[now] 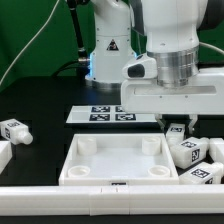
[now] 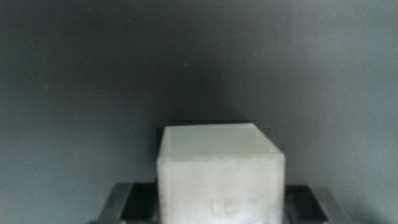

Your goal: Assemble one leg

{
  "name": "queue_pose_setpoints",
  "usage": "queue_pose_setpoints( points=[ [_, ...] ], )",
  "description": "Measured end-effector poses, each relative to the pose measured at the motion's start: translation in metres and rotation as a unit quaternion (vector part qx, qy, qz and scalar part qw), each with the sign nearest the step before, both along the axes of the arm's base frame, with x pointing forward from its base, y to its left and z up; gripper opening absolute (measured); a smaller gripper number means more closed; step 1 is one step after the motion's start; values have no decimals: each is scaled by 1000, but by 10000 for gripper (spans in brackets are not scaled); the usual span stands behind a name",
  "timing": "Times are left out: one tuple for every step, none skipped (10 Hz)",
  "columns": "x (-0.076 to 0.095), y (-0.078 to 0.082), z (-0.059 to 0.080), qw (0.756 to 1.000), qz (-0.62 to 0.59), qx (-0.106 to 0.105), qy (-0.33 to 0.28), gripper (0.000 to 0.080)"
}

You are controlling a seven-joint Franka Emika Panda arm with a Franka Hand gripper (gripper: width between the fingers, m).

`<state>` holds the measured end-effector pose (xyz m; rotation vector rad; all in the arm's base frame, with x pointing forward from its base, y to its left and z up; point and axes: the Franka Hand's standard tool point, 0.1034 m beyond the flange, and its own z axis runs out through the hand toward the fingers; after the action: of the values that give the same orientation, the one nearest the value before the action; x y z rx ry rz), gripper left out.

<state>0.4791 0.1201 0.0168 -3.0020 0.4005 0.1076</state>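
Observation:
In the wrist view a white leg stands between my two dark fingers, which press on both its sides. It sticks out ahead of the jaws over the dark table. My gripper is shut on this leg. In the exterior view the gripper hangs low at the right, just past the far right corner of the white square panel. The tagged end of the held leg shows between the fingers. Two more tagged legs lie to the panel's right, and another leg lies at the far left.
The marker board lies behind the panel. A long white rail runs along the front edge. The robot's base stands at the back, and a white part shows at the left edge.

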Motion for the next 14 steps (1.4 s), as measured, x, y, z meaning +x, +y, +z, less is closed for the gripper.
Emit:
queue_pose_setpoints(
  points=[
    [-7, -2, 6, 999, 39, 0, -5, 281],
    [-12, -4, 11, 996, 87, 1, -8, 281],
    [-13, -8, 15, 992, 126, 3, -7, 281],
    [-11, -11, 21, 992, 127, 3, -7, 281],
    [-11, -9, 19, 992, 128, 3, -8, 281],
    [-12, -10, 17, 986, 166, 5, -11, 282],
    [-12, -10, 17, 981, 192, 7, -14, 282],
    [-12, -12, 17, 966, 258, 10, -24, 282],
    [-11, -19, 14, 933, 356, 9, -53, 282],
    [-13, -23, 14, 892, 448, 5, -65, 282],
    [-13, -22, 16, 852, 519, 1, -70, 282],
    [-14, -19, 19, 829, 556, -2, -67, 282],
    [-13, -15, 22, 790, 609, -9, -70, 282],
    [-13, -17, 21, 772, 632, -8, -71, 282]
  ],
)
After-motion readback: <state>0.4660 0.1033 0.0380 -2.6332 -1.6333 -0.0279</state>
